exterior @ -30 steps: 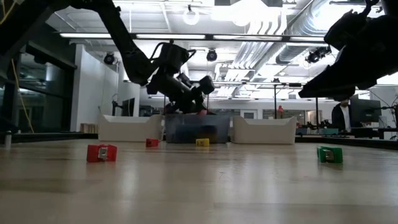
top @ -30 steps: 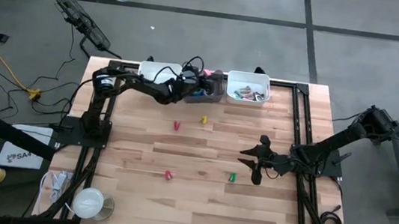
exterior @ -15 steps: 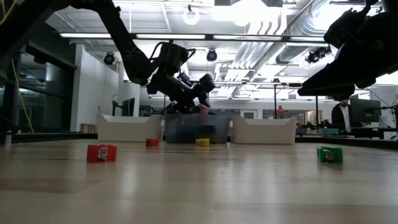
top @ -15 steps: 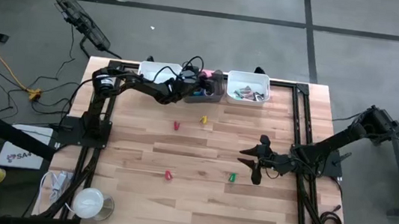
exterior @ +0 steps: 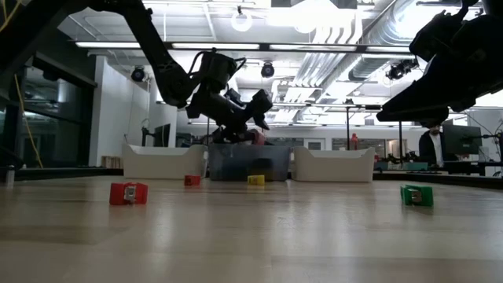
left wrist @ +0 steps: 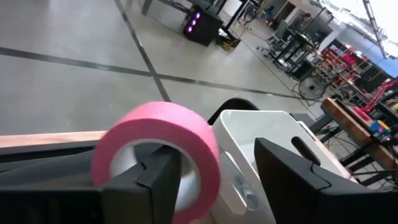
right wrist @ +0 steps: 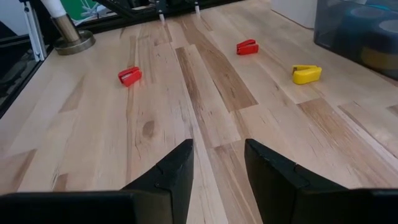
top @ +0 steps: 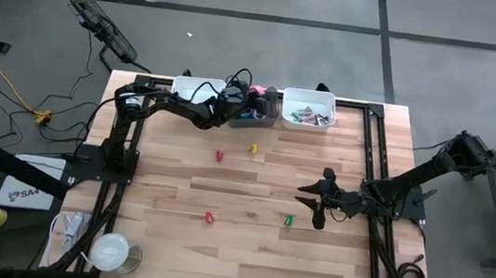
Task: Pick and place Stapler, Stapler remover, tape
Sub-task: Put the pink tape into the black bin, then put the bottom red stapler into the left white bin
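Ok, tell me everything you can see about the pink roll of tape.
The pink tape is a wide ring with a pale inner core and a round hole. It looks like matte paper tape. The left gripper is opening to let it go, raised over the dark middle bin at the table's far edge. Nothing else touches it.

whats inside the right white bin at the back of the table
The right white bin holds a small heap of mixed-colour pieces, too small to identify. Whatever lies under the heap is hidden.

Overhead view straight down on table [top: 246, 242], low view level across it, wrist views close, perhaps tilted
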Tool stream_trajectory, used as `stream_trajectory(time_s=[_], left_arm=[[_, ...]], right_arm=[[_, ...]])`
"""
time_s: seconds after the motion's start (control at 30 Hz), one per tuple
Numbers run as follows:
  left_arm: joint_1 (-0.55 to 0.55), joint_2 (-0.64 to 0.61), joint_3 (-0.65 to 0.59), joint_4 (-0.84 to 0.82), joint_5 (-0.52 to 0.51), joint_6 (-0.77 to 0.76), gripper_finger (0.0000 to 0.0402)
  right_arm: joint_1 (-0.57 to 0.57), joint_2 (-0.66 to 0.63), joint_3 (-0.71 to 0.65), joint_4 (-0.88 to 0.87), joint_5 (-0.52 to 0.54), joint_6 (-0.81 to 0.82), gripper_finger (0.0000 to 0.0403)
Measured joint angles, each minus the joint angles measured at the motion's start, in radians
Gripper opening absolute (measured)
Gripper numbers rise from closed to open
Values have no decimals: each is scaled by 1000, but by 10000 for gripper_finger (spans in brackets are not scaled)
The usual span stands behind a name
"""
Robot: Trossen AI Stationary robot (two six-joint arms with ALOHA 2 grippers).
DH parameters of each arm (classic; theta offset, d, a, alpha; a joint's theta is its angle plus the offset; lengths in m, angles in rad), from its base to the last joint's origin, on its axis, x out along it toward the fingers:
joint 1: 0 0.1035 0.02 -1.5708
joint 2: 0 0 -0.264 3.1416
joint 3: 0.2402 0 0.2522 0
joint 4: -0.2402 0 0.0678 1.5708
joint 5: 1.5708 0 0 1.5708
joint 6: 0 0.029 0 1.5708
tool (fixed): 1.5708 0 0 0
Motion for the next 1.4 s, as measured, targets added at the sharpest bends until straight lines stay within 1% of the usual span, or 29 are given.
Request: stream_trajectory(time_s=[0.17, 0.27, 0.43, 0.57, 0.7, 0.8, 0.87, 0.97, 1.1, 1.2, 1.33, 1.4], left_arm=[[0, 0, 0, 0, 13, 1, 224], [0, 0, 0, 0, 56, 58, 235], [6, 0, 3, -2, 111, 124, 239], [21, 0, 37, -44, 189, 171, 239], [35, 0, 88, -150, 278, 250, 239], [50, 0, 139, -266, 350, 309, 239], [64, 0, 175, -355, 402, 357, 239], [87, -16, 232, -542, 443, 446, 239], [102, -33, 317, -814, 383, 601, 239], [101, -33, 388, -981, 318, 708, 239], [98, -33, 474, -1163, 208, 829, 239], [98, -33, 510, -1252, 177, 880, 239]], right_arm=[[0, 0, 0, 0, 0, 0, 136], [0, 0, 0, 0, 0, -1, 136], [0, 0, 0, 0, -1, -1, 136], [0, 0, 0, 0, -1, -1, 136], [0, 0, 0, -1, -1, -1, 136], [0, 0, 0, -1, -2, -1, 136], [0, 0, 0, -1, -4, -1, 136], [0, 0, 0, -1, -7, -1, 136], [0, 0, 0, -2, -5, -2, 136], [0, 0, 0, -5, 1, -4, 136], [0, 0, 0, -6, 2, -4, 136], [0, 0, 0, -6, 0, -4, 136]])
